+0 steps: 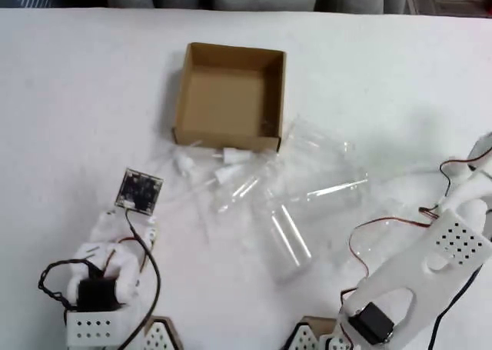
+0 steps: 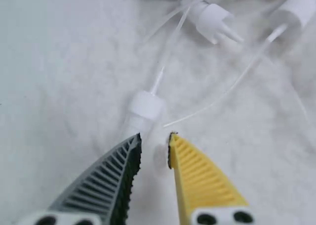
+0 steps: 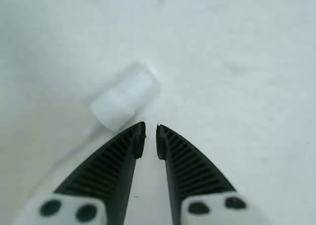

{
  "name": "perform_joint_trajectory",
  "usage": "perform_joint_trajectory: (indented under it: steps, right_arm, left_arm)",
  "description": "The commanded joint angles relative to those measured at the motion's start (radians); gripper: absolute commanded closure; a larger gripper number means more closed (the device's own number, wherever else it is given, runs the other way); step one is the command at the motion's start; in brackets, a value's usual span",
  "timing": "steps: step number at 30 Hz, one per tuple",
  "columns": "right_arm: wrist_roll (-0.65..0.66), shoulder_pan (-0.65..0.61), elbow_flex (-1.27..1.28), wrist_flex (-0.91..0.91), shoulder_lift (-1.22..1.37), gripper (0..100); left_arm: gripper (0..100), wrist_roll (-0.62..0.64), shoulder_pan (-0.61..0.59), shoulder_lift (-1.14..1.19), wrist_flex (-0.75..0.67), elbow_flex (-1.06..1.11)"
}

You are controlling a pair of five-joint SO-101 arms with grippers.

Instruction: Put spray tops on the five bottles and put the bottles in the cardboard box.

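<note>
The left gripper (image 2: 154, 138) (whether it is gripping, I cannot tell) is hovering at a white plastic spray top (image 2: 145, 109) near the open brown cardboard box (image 1: 227, 139). Its thin tube (image 2: 170, 49) is risking a snag on neighbouring tops. The right gripper (image 3: 150, 128), closed and empty, is sitting well apart from the box. The clear plastic bottles (image 1: 292, 211) are lying outside the box and would probably roll if nudged.
</note>
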Motion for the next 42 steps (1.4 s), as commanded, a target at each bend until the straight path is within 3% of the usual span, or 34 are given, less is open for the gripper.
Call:
perform_joint_trajectory:
  steps: [1, 5, 10, 21, 42]
  right_arm:
    - [-0.072, -0.027, -0.176, 0.163, -0.018, 98.0]
    - [-0.152, -0.042, -0.233, 0.205, -0.019, 97.1]
    - [-0.288, -0.068, -0.229, 0.197, 0.001, 86.8]
    - [-0.489, -0.071, -0.239, 0.053, 0.111, 86.1]
    - [-0.509, -0.114, -0.239, -0.084, 0.242, 86.1]
  left_arm:
    - [89, -0.009, -0.01, -0.018, 0.015, -0.003]
    - [89, -0.009, -0.01, -0.018, 0.015, -0.003]
    - [89, -0.009, -0.01, -0.018, 0.015, -0.003]
    - [89, -0.009, -0.01, -0.018, 0.015, -0.003]
    - [89, -0.009, -0.01, -0.018, 0.015, -0.003]
